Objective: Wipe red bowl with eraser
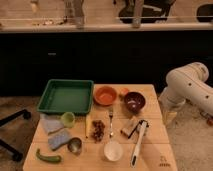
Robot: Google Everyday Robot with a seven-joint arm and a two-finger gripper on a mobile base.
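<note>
The red bowl [105, 95] stands upright at the back middle of the wooden table [155, 150], right of a green tray. The eraser [129, 127], a small pale block with a dark edge, lies in front of the maroon bowl [134, 101], next to the brush head. My white arm [187, 85] is bent beside the table's right edge, well apart from both. My gripper is in view; it hangs open at the arm's end, by the table's right edge.
A green tray [66, 96] is at back left. A white-handled brush [139, 141], white bowl [113, 150], fork [111, 122], brown food [98, 130], blue-grey sponge [59, 138], green cup [68, 118], metal cup [75, 145] and green pepper [48, 157] crowd the front. A dark counter stands behind.
</note>
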